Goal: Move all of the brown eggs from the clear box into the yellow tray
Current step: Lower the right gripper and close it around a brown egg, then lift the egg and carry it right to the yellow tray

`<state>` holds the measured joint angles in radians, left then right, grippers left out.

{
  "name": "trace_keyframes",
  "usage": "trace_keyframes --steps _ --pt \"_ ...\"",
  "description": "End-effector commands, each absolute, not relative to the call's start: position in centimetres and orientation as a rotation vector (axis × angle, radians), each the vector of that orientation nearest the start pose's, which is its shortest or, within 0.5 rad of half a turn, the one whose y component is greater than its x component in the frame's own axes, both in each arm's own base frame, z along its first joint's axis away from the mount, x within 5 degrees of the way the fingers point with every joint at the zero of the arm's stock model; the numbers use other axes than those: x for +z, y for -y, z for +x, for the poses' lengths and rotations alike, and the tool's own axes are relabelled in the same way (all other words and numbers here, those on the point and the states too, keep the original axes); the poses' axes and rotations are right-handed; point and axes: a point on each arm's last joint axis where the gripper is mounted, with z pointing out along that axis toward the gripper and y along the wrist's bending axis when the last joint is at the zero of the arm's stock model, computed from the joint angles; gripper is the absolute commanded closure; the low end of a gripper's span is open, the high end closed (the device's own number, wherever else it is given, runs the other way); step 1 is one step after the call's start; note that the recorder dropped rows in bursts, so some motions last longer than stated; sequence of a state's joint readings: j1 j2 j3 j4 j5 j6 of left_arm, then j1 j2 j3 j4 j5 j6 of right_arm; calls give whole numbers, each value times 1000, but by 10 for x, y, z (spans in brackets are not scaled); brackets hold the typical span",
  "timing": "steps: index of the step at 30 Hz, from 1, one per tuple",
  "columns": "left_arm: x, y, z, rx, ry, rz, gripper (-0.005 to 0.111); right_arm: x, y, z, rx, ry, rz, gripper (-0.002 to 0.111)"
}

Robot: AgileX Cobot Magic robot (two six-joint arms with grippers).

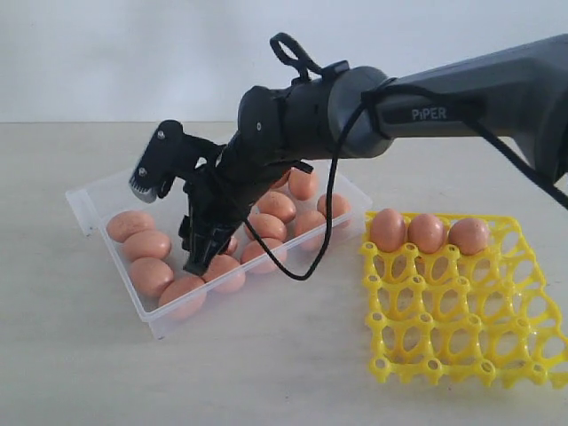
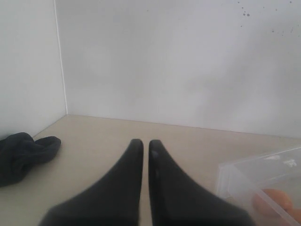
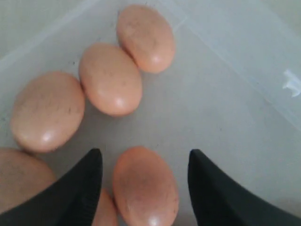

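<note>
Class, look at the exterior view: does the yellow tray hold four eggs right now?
No, only three brown eggs sit in the yellow tray, side by side in one row along one edge.

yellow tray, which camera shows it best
The exterior view: it shows nearly the whole yellow tray, with three brown eggs along its back row. The left wrist view catches a corner of the clear box instead, the right wrist view eggs inside that box; neither shows the tray.

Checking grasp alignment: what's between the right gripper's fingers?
One brown egg, lying on the clear box floor, sits between the fingers of the open right gripper, with a gap on each side; the right wrist view shows it.
</note>
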<state>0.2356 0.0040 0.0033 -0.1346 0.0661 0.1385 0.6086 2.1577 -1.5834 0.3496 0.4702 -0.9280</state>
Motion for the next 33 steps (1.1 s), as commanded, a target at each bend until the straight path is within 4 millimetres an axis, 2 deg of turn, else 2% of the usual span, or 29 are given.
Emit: trace_keyframes --steps 1,8,16,17,20,24,26,29,33 --pt "208 -12 55 186 -1530 -170 103 149 -278 382 135 -2052 -1562 54" --pt "209 -13 55 187 -1528 -170 103 134 -279 385 112 -2055 -1567 54" --pt "209 -13 55 187 -1528 -170 103 133 -280 388 87 -2006 -1568 57" --pt "209 -13 55 187 -1528 -170 103 133 -280 388 84 -1998 -1577 60" --pt "208 -12 55 186 -1529 -170 103 133 -280 388 86 -2003 -1587 78" --pt "208 -12 55 186 -1529 -170 103 132 -280 387 89 -2008 -1593 109" --pt "208 -12 55 186 -1529 -170 103 133 -280 387 94 -2019 -1577 108" --pt "208 -12 55 186 -1529 -170 103 144 -280 387 138 -2087 -1452 108" --pt "208 -12 55 186 -1529 -170 103 187 -280 385 222 -2065 -1247 108"
